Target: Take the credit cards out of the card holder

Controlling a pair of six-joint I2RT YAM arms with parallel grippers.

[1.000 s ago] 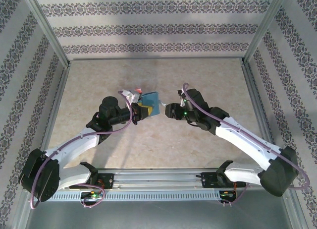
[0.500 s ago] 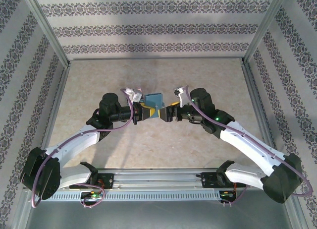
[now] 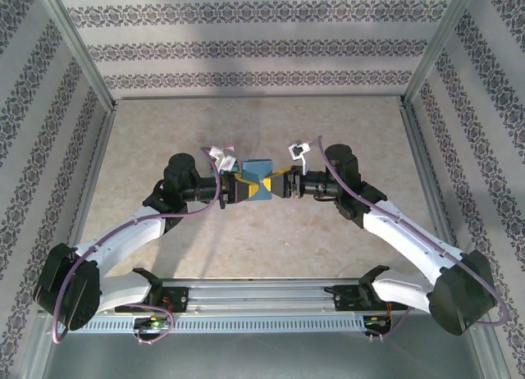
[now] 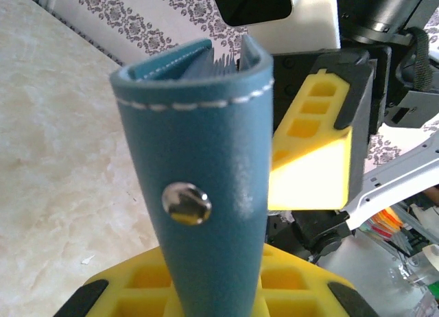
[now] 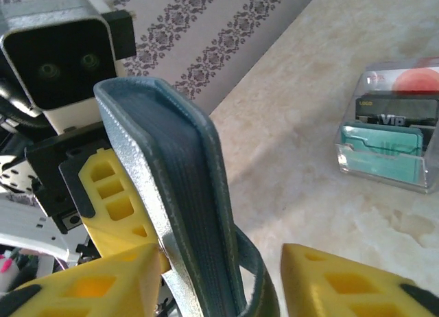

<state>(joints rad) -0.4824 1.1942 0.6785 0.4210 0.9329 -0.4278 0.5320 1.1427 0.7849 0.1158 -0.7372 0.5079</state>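
Gripping the blue-grey card holder [image 4: 206, 193] by one end with the left gripper [image 3: 232, 186], jaws pinched on it, lifted above the middle of the surface [image 3: 246, 248]. Straddling its opposite end with the right gripper [image 5: 226, 276], jaws spread, one against the leather, the other just clear. Standing apart on the surface, a clear stand [image 5: 384, 169] with credit cards [image 5: 396, 111] inside.
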